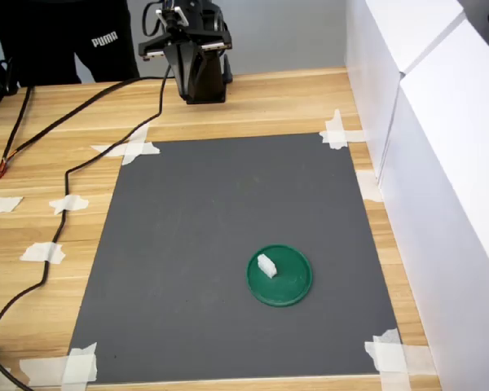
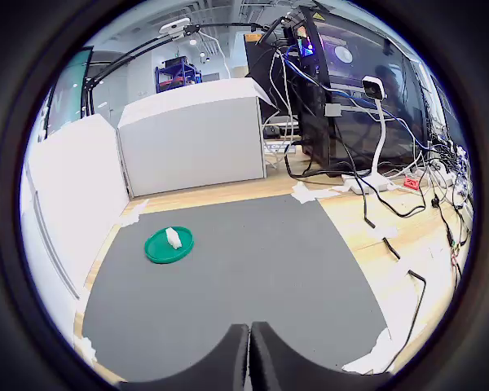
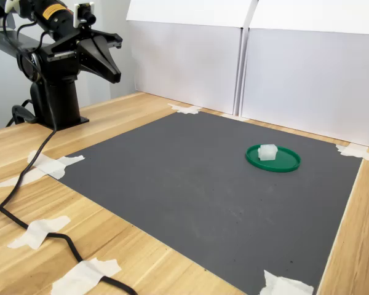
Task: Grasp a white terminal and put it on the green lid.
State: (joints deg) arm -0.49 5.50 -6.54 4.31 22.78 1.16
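I see a dark grey mat (image 1: 220, 244) taped at its corners onto the wooden counter (image 1: 261, 102). White boards (image 3: 283, 67) stand beside it, and a black cable (image 1: 81, 163) crosses the counter.

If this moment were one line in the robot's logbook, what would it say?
white terminal: resting on green lid | pincer: shut, empty, drawn back near arm base | mat: otherwise bare

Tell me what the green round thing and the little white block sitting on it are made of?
The green lid looks like hard plastic: one even dark green, smooth, with a neat raised rim. The white terminal resting on it looks like plastic too, blocky with crisp moulded edges and a dull white surface. It is too small here to be sure. Both sit on a flat grey mat that looks matte, maybe rubber or card.
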